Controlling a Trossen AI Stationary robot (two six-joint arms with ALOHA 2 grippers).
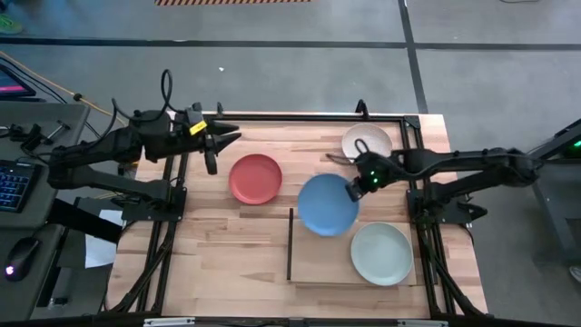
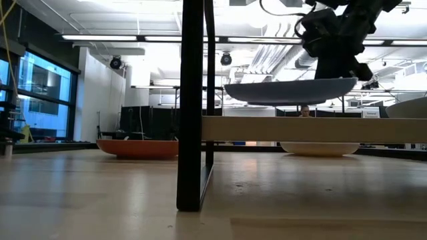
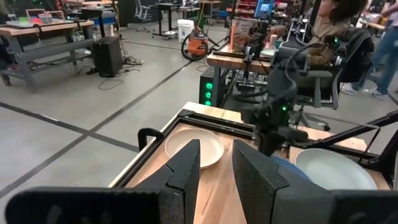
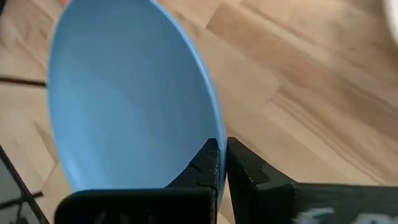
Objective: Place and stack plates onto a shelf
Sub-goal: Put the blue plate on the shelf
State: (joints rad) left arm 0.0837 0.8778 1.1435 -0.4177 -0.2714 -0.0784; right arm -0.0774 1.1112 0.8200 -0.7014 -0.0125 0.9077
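The blue plate (image 1: 327, 205) is in my right gripper (image 1: 356, 185), which is shut on it above the shelf (image 1: 318, 263), a light-wood panel with a black upright strip (image 1: 290, 245). In the low view the blue plate (image 2: 290, 90) hovers over the shelf board (image 2: 313, 129). The pale blue-grey plate (image 1: 381, 253) rests on the shelf's right part. On the tabletop sit the red plate (image 1: 255, 179) and the cream-white plate (image 1: 367, 143). My left gripper (image 1: 225, 141) is open in the air beyond the red plate, near the table's far left. My right gripper pinches the blue plate's rim (image 4: 211, 134) between its two fingers, one finger (image 4: 205, 165) over the plate's inner face and the other (image 4: 245, 171) on its outer side. The fingers come from the table's right. The plate is lifted clear and roughly level above the shelf.
A black metal frame (image 1: 300, 116) runs along the table's far edge and down both sides. Bare wood lies left of the shelf's black strip (image 2: 193, 100) and near the front edge. A person sits at a bench (image 3: 336, 18) beyond the table.
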